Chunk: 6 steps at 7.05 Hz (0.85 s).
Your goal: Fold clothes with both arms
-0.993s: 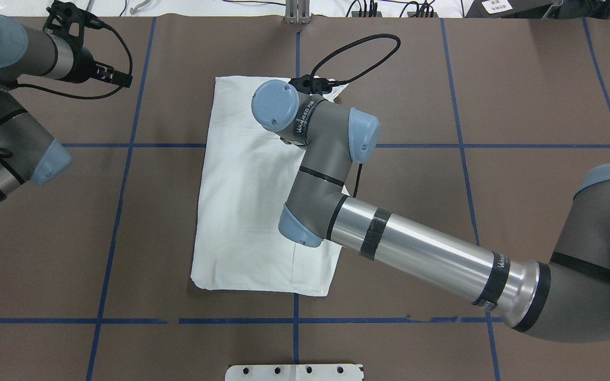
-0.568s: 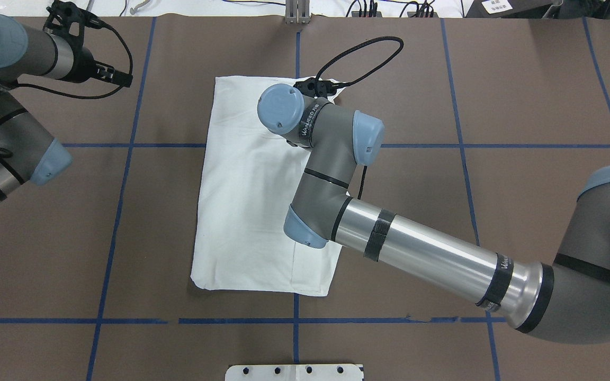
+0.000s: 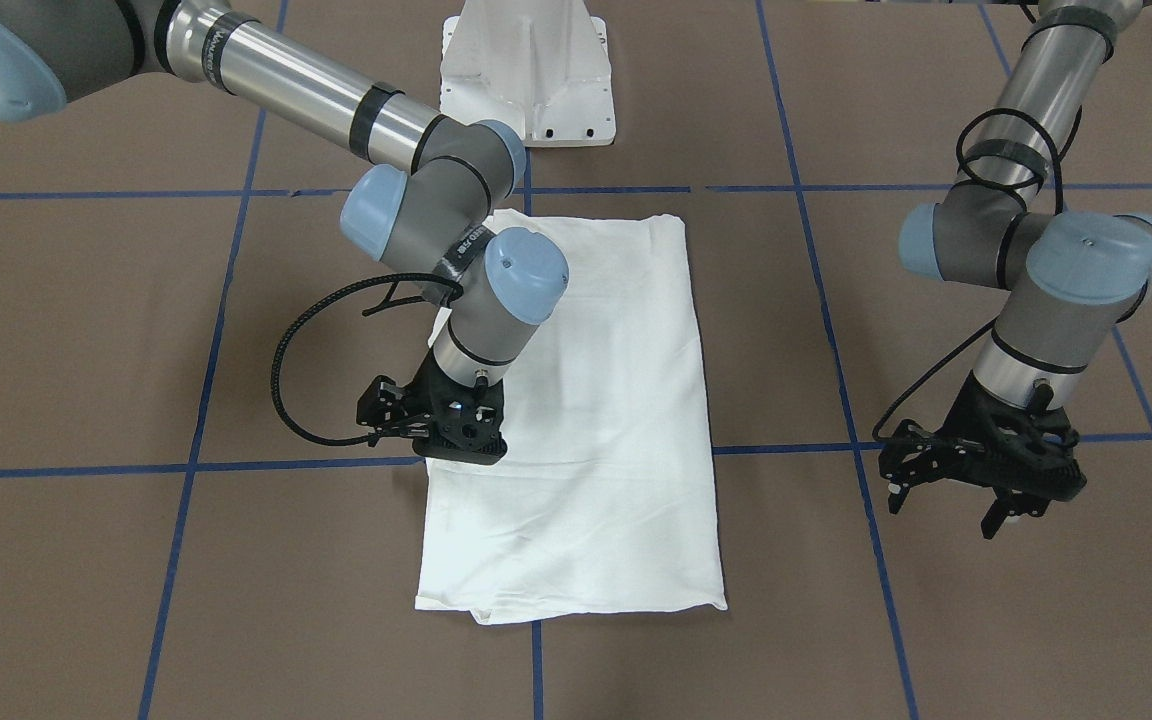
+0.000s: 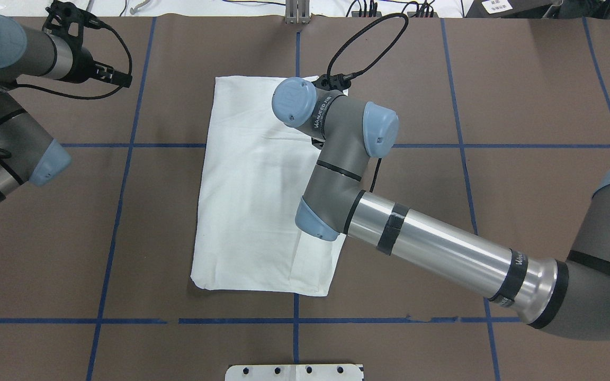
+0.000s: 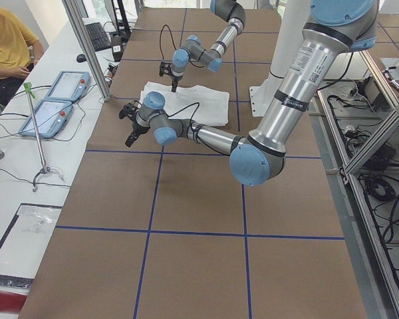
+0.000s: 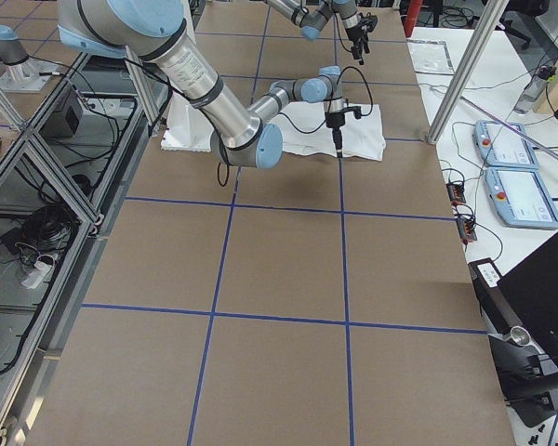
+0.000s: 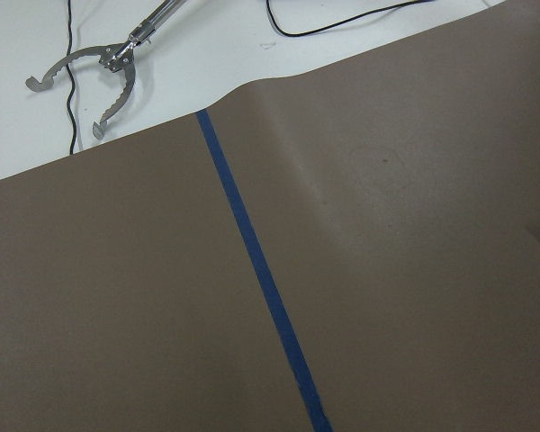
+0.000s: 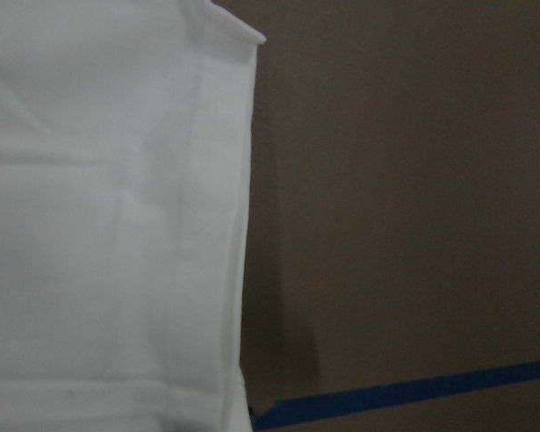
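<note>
Finger spread of black two-finger right gripper (image 3: 456, 440): fully open; hangs over far right edge of folded white long-sleeved T-shirt (image 3: 596, 400), mid-table. Black left gripper (image 3: 986, 490) over bare brown blue-taped table (image 3: 136, 330), fully open. Person in yellow (image 5: 6, 46) beside white bench (image 5: 13, 179).

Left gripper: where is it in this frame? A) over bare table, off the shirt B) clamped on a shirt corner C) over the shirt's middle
A: the left gripper hangs over the bare brown table, well apart from the folded white shirt.
</note>
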Tool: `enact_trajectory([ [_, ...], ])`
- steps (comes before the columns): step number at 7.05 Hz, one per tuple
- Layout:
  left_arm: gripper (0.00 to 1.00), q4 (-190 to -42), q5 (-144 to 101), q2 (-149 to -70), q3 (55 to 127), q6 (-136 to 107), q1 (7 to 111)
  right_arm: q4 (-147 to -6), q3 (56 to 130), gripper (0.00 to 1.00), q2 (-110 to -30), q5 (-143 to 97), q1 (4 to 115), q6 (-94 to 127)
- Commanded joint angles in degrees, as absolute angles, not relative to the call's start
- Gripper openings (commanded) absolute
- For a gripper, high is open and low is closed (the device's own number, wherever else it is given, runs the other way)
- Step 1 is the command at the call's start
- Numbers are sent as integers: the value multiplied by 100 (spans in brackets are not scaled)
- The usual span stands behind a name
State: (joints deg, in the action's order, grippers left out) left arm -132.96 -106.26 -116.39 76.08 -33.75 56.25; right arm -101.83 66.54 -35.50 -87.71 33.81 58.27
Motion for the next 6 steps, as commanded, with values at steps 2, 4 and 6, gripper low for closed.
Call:
enact_trajectory([
  [2,100,-13298,-10626,-11593,7655,-3375,5625,-10222,7548,100,-4324,-8639,3516,5203],
  [4,100,-13298,-10626,-11593,7646,-3366,5625,-10020,8275,100,-4280,-9119,3490,5674],
  [6,100,-13298,-10626,-11593,7647,-3366,5625,-9949,8648,100,-4245,-9247,2913,7059],
])
